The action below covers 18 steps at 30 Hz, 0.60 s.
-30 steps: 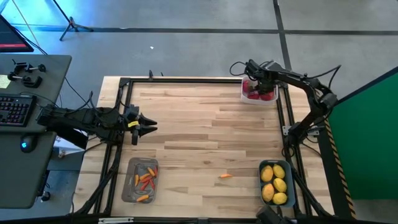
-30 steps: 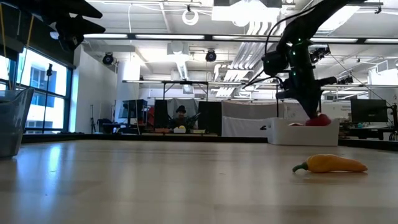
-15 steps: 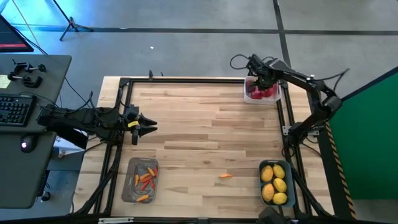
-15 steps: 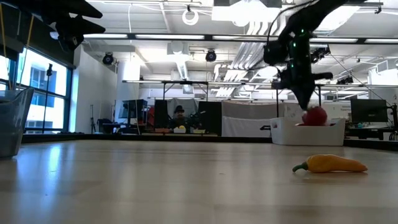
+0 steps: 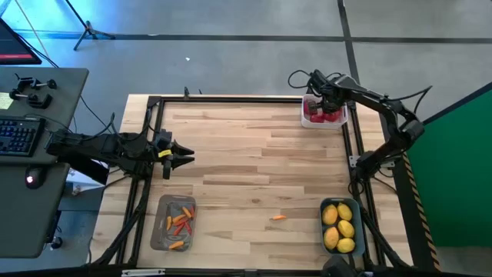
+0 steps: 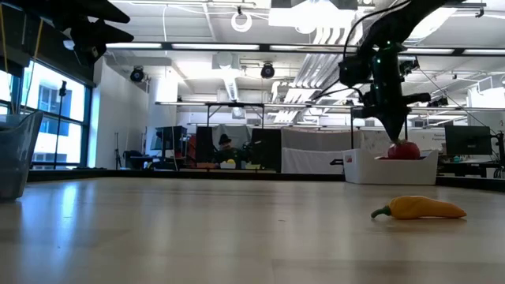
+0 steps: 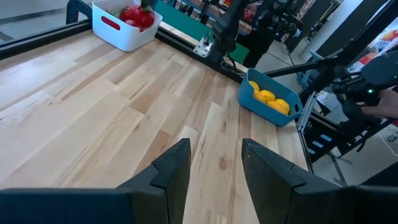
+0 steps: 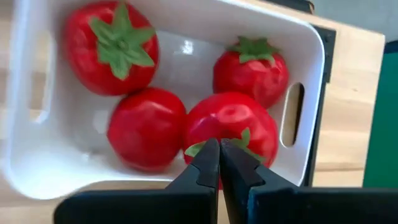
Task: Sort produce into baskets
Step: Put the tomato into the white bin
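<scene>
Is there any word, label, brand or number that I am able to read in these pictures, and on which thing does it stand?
No text can be read in any view.
Yellow tag on the left arm: too small to read.
Yellow note on the desk: too small to read.
White basket, blue basket, grey basket: no label shows.

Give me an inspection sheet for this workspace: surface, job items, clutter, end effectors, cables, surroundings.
Surface: light wooden plank table in a black frame.
Job items: white plastic tray with four round red fruits; blue-teal tray of yellow lemons; flat grey tray with orange-red peppers; one loose orange pepper on the table.
Clutter: nothing seen on the table.
End effectors: right end effector shut on the green top of a red fruit, above the white tray; left end effector open, empty, at the left edge.
Cables: loops on the right arm; wires by the left frame.
Surroundings: desk with black keyboard; person far behind.
</scene>
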Motion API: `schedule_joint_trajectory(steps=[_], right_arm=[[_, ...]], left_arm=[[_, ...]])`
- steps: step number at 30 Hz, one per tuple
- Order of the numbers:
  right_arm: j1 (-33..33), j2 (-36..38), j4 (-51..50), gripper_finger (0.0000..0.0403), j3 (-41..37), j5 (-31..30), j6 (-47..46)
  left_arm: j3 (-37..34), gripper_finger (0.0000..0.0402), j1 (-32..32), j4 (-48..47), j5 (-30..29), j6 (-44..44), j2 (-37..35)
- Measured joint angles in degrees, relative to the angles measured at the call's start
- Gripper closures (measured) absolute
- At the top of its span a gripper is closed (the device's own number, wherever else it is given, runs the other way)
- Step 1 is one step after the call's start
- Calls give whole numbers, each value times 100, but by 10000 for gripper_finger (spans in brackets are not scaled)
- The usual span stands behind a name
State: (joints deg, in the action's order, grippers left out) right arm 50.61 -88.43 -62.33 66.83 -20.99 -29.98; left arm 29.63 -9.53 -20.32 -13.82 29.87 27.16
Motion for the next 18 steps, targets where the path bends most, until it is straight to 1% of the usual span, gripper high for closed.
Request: schedule_joint_trajectory(steps=[3, 5, 7, 10, 13, 14, 16, 18], right_arm=[[2, -5, -150, 395, -27, 4, 45], [0, -5, -251, 375, -11, 35, 69], [0, -3, -342, 342, 23, 48, 41], [0, -1, -392, 279, 89, 68, 46], [0, -1, -430, 229, 223, 282, 153], [-2, -1, -475, 221, 275, 290, 180], [-2, 3, -539, 221, 306, 162, 191], [41, 3, -553, 243, 222, 70, 192]], left_arm=[[0, 271, 1, 0, 38, 2, 0], [0, 271, 0, 1, 115, 0, 0], [0, 271, -1, 2, 166, -2, 0], [0, 271, -1, 2, 171, -7, 0], [0, 271, -1, 2, 171, -7, 0], [0, 271, -1, 1, 170, -7, -1], [0, 271, -1, 2, 171, -7, 0], [0, 271, -1, 0, 171, -7, 0]])
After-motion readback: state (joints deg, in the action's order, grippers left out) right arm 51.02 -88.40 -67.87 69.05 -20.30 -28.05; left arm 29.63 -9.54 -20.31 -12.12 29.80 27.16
